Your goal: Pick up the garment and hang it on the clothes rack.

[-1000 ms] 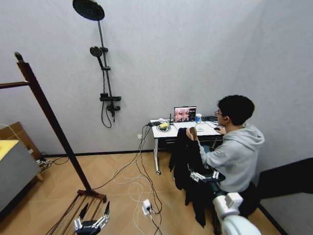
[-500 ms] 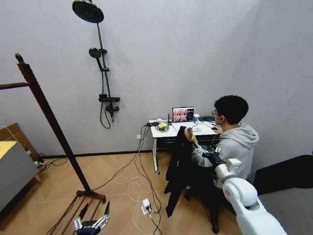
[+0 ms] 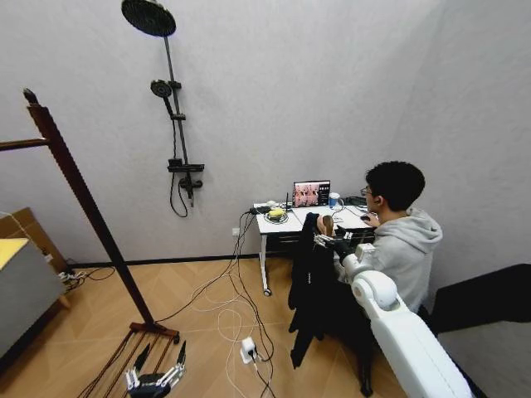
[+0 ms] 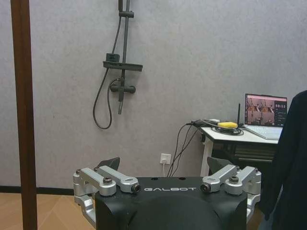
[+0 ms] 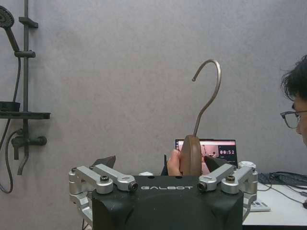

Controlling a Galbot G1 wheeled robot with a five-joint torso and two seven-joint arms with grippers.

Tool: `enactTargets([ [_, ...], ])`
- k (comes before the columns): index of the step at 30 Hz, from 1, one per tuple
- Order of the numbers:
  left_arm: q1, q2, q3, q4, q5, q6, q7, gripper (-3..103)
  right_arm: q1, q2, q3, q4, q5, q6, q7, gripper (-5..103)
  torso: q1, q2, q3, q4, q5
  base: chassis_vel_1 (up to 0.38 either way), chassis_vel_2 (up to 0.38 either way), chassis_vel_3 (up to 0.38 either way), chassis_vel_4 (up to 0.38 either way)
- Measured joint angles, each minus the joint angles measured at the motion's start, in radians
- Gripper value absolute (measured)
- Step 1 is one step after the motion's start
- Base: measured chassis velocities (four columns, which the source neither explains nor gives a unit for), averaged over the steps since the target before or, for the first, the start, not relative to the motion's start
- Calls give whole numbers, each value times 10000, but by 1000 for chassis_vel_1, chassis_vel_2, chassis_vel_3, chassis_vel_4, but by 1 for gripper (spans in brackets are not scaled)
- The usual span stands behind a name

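Observation:
The garment [image 3: 311,282], a long black coat, hangs on a wooden hanger [image 5: 191,155] with a metal hook [image 5: 208,91]. A person's hand [image 5: 173,163] holds the hanger up in front of the desk. My right gripper [image 3: 323,241] is stretched out to the hanger's top and is open [image 5: 160,163], with the hanger between its fingers. The clothes rack [image 3: 83,199], dark reddish-brown wood, stands at the left, and its slatted base [image 3: 145,344] rests on the floor. My left gripper [image 3: 155,377] hangs low and open [image 4: 165,165] near that base. In the left wrist view the rack's post [image 4: 23,115] and the garment's edge [image 4: 292,167] show.
A person in a grey hoodie [image 3: 406,249] sits at a white desk [image 3: 286,222] carrying a laptop [image 3: 312,193]. Cables and a power strip [image 3: 248,350] lie on the wooden floor between rack and desk. A shower fixture [image 3: 174,108] is on the wall. A box [image 3: 21,282] stands at far left.
My right arm has risen and reached forward, from low beside the coat up to the hanger's top. The coat has swung slightly. The left arm has not moved.

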Motion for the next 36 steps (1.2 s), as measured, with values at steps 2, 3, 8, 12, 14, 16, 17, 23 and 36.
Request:
enactTargets([
  [2, 0, 0, 0, 0, 0, 0, 0, 100, 135, -7, -73, -132, 3, -11, 109, 101, -1, 0, 0, 0, 0, 0, 0, 0, 0],
  [3, 0, 0, 0, 0, 0, 0, 0, 100, 158, -10, -86, -159, 6, -12, 132, 98, 0, 0, 0, -1, 0, 0, 0, 0, 0],
  [8, 0, 0, 0, 0, 0, 0, 0, 100, 360, -85, -144, -424, 77, -49, 286, 79, -1, 1, -1, -2, 1, 0, 0, 0, 0],
  [12, 0, 0, 0, 0, 0, 0, 0, 100, 360, -172, -143, -415, 128, -52, 288, 67, -1, 1, 0, -2, 1, 0, 0, 0, 0],
  [14, 0, 0, 0, 0, 0, 0, 0, 100, 359, -210, -145, -380, 159, -56, 288, 61, -2, 1, -1, -2, 1, 0, 0, 0, 0],
  [16, 0, 0, 0, 0, 0, 0, 0, 100, 351, -237, -158, -346, 185, -59, 288, 56, -2, 1, -1, -2, 0, 0, 0, 0, 0],
  [17, 0, 0, 0, 0, 0, 0, 0, 100, 346, -245, -167, -337, 192, -61, 288, 51, -2, 2, -2, -2, 0, 0, 0, 0, 0],
  [23, 0, 0, 0, 1, 0, 0, 0, 100, 317, -249, -200, -301, 251, -80, 323, 29, -2, 2, -1, -3, 0, 0, 0, 0, 0],
  [36, 0, 0, 0, 0, 0, 0, 0, 100, -85, -180, -104, 244, 383, -70, 418, 9, -2, 1, -1, -3, 2, 0, 0, 0, 0],
])
